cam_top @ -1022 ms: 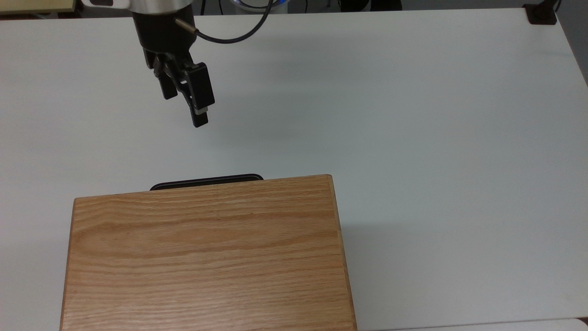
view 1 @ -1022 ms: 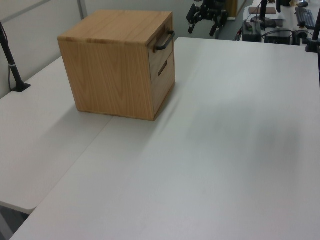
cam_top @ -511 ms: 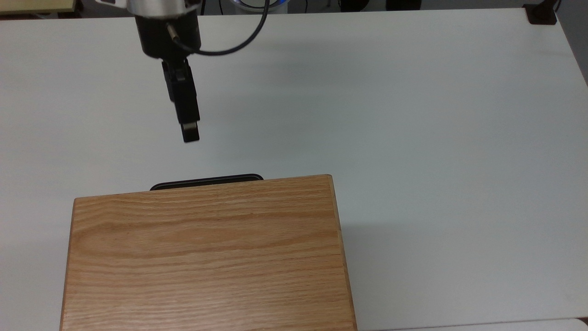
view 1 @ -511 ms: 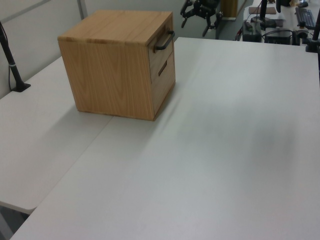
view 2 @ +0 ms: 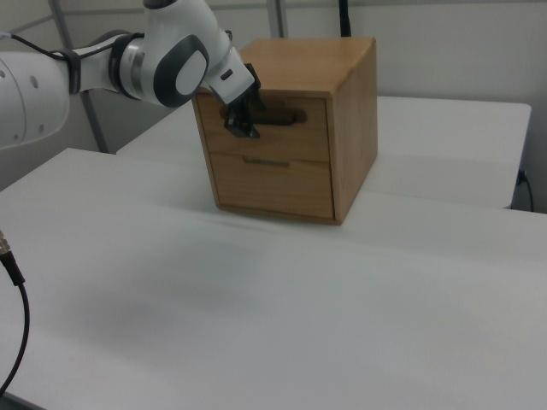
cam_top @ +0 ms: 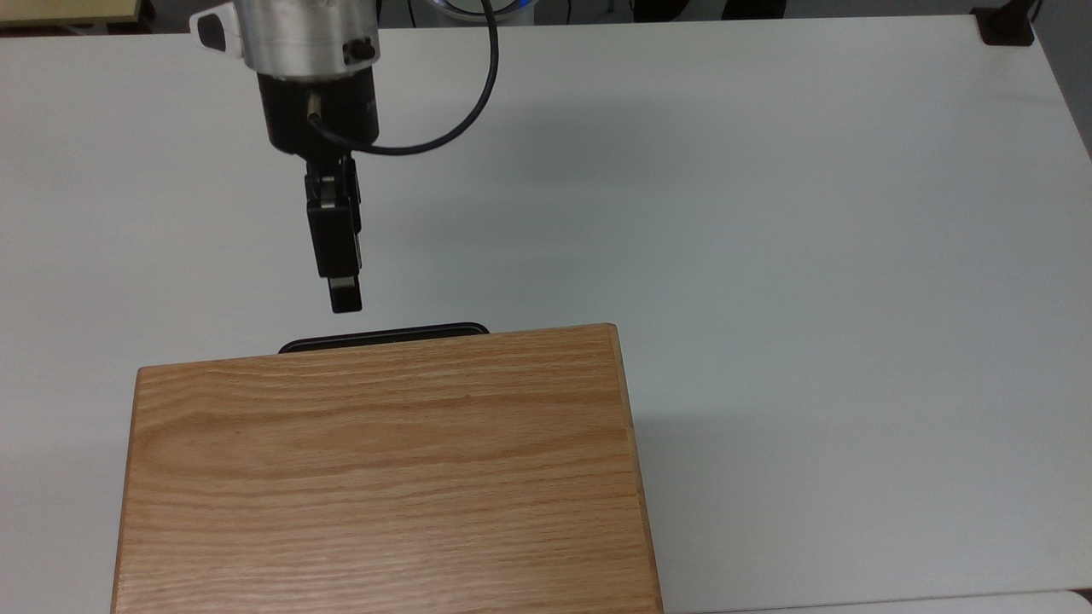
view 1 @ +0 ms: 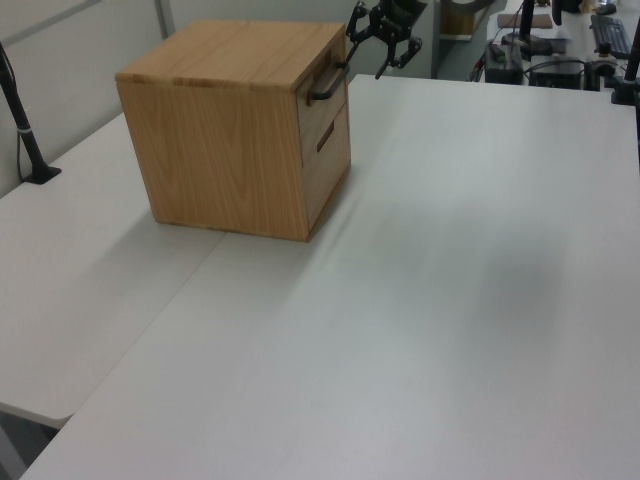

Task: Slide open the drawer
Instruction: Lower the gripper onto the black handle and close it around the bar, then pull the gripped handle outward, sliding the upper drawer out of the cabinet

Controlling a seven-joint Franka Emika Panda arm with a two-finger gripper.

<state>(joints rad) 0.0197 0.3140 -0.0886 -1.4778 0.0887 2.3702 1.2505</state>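
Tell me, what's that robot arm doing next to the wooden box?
The robot arm is reaching its pincer toward the black handle of the top drawer in a wooden cabinet on a white table. In the left view the pincer is open. It hangs just in front of the handle and hasn't grabbed it yet. The drawer is closed, flush with the cabinet's front.
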